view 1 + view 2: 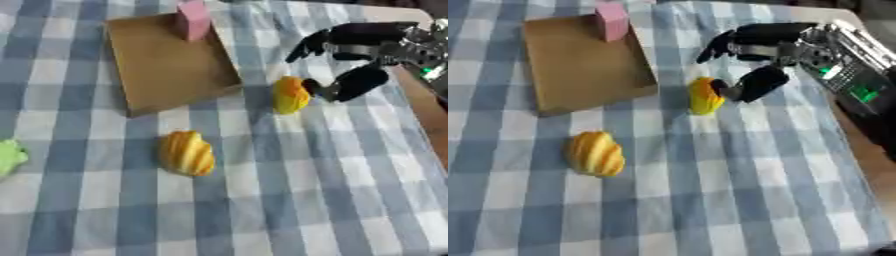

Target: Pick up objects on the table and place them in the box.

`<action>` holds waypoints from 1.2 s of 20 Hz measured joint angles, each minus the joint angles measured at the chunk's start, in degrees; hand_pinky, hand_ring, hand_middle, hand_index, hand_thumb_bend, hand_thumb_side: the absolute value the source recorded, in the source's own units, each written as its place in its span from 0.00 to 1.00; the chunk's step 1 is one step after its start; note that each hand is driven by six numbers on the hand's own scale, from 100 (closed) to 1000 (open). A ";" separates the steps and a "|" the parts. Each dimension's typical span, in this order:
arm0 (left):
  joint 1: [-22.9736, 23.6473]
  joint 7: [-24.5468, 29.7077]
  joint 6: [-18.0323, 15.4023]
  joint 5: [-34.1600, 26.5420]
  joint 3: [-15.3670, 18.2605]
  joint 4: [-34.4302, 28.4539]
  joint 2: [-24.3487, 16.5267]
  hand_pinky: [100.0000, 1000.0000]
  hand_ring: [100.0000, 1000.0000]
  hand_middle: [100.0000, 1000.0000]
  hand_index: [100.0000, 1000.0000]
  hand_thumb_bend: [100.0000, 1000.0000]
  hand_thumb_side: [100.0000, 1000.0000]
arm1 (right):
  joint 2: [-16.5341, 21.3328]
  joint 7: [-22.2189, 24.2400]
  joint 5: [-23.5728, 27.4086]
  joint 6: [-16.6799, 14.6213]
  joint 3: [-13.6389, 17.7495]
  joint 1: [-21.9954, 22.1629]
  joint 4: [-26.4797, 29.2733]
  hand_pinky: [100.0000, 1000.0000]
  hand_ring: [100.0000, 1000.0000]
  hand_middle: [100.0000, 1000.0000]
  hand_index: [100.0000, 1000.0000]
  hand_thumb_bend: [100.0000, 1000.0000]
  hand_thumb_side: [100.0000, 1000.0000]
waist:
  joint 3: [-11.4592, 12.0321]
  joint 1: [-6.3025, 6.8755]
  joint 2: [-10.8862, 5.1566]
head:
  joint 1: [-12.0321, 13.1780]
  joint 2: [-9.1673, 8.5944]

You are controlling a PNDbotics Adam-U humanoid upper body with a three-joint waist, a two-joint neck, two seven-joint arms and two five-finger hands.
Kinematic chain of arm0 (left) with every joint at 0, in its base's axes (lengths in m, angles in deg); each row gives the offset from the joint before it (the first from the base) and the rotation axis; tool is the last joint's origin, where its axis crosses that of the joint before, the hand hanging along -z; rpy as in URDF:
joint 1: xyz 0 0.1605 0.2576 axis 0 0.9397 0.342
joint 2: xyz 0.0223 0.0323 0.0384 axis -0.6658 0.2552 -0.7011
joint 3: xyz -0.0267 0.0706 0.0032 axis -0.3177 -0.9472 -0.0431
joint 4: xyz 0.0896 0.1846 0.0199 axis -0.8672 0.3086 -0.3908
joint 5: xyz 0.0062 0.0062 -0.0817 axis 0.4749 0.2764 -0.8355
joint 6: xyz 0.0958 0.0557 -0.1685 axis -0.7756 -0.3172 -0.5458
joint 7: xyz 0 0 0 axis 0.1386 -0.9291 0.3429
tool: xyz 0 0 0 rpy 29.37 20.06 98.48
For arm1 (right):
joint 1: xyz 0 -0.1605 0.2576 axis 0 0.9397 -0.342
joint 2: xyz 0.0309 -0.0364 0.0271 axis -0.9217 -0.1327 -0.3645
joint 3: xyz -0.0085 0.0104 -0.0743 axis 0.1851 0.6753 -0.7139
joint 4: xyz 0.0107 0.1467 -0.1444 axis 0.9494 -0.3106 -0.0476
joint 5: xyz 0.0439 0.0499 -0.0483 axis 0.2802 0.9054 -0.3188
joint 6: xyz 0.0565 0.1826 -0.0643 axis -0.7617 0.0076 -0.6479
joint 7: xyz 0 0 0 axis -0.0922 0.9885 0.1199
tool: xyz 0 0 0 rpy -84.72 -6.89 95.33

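**Desk:** What is the robot's black right hand (756, 60) doing above the blue-and-white checked tablecloth (289, 200)?

**Photographer:** It reaches in from the right, fingers spread and nothing in them. The thumb touches, or is just short of, the right side of a small yellow-orange rounded object (290, 94); the fingers arch above and behind it without wrapping it.

**Desk:** And the rest of the table?

**Photographer:** That object lies just off the near right corner of the shallow brown cardboard box (166, 62), where a pink block (193, 20) stands at the far edge. A yellow ridged croissant-shaped toy (187, 153) sits nearer the camera, and a green thing (9, 157) is at the left edge. The left hand is out of sight.

**Desk:** What would a clean pick need?

**Photographer:** Probably lowering the fingers over its far side opposite the thumb, closing around its middle so it isn't nudged away, then lifting clear of the box wall.
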 measured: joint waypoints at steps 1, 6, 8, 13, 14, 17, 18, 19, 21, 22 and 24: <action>0.00 0.03 0.00 -0.03 0.00 0.00 0.00 0.92 0.69 0.80 0.87 0.03 0.62 | -0.27 0.02 -0.41 -0.12 -0.18 -0.05 -0.47 0.81 0.87 0.84 0.91 0.00 0.47 | 0.13 0.01 0.06 | -0.07 0.00; -0.08 0.16 -0.05 -0.23 -0.01 0.00 0.01 0.92 0.69 0.80 0.87 0.02 0.62 | -1.32 0.23 -2.22 -0.95 -0.82 -0.33 -2.23 0.81 0.87 0.85 0.91 0.00 0.48 | 0.14 0.01 0.31 | -0.25 -0.01; -0.12 0.25 -0.08 -0.26 -0.02 0.00 0.01 0.92 0.69 0.80 0.87 0.02 0.62 | -1.67 0.27 -2.98 -1.23 -1.02 -0.48 -2.81 0.81 0.87 0.85 0.91 0.00 0.48 | 0.19 0.01 0.35 | -0.28 -0.01; -0.26 0.42 -0.12 -0.28 -0.03 0.00 0.02 0.92 0.69 0.80 0.87 0.02 0.63 | -2.35 0.22 -5.27 -1.96 -1.50 -0.56 -4.32 0.81 0.87 0.84 0.86 0.00 0.40 | 0.50 0.02 0.56 | -0.31 -0.03; -0.29 0.43 -0.12 -0.28 -0.03 0.00 0.02 0.92 0.69 0.80 0.87 0.02 0.63 | -2.38 0.10 -5.95 -2.08 -1.54 -0.67 -4.59 0.80 0.87 0.83 0.82 0.00 0.38 | 0.51 0.02 0.57 | -0.31 -0.03; -0.38 0.46 -0.12 -0.28 -0.03 0.00 0.02 0.92 0.69 0.81 0.87 0.02 0.63 | -2.76 -0.94 -7.68 -2.30 -1.55 -0.91 -4.97 0.78 0.82 0.76 0.66 0.00 0.24 | 0.53 0.04 0.57 | -0.31 -0.03; -0.39 0.47 -0.13 -0.29 -0.03 0.00 0.02 0.92 0.69 0.80 0.87 0.02 0.63 | -2.82 -1.58 -8.00 -2.33 -1.55 -0.93 -4.97 0.77 0.80 0.72 0.61 0.00 0.23 | 0.54 0.06 0.57 | -0.31 -0.03; -0.42 0.51 -0.15 -0.29 -0.03 0.00 0.02 0.92 0.69 0.80 0.87 0.02 0.63 | -2.84 -2.44 -8.10 -2.29 -1.55 -0.93 -4.95 0.76 0.77 0.67 0.56 0.00 0.23 | 0.53 0.09 0.57 | -0.31 -0.03; -0.45 0.61 -0.14 -0.29 -0.04 0.00 0.02 0.92 0.69 0.80 0.87 0.02 0.63 | -2.93 -4.72 -8.40 -2.08 -1.55 -0.94 -4.91 0.74 0.73 0.61 0.50 0.00 0.22 | 0.53 0.14 0.57 | -0.31 -0.03; -0.45 0.64 -0.13 -0.29 -0.04 0.00 0.02 0.92 0.69 0.80 0.87 0.02 0.63 | -2.97 -6.03 -8.53 -1.97 -1.55 -0.94 -4.90 0.74 0.72 0.59 0.48 0.00 0.22 | 0.53 0.15 0.57 | -0.32 -0.03; -0.46 0.67 -0.14 -0.30 -0.04 0.00 0.02 0.92 0.69 0.80 0.87 0.01 0.63 | -3.20 -8.93 -8.86 -1.64 -1.56 -0.94 -4.90 0.72 0.70 0.56 0.46 0.00 0.19 | 0.53 0.16 0.57 | -0.35 -0.03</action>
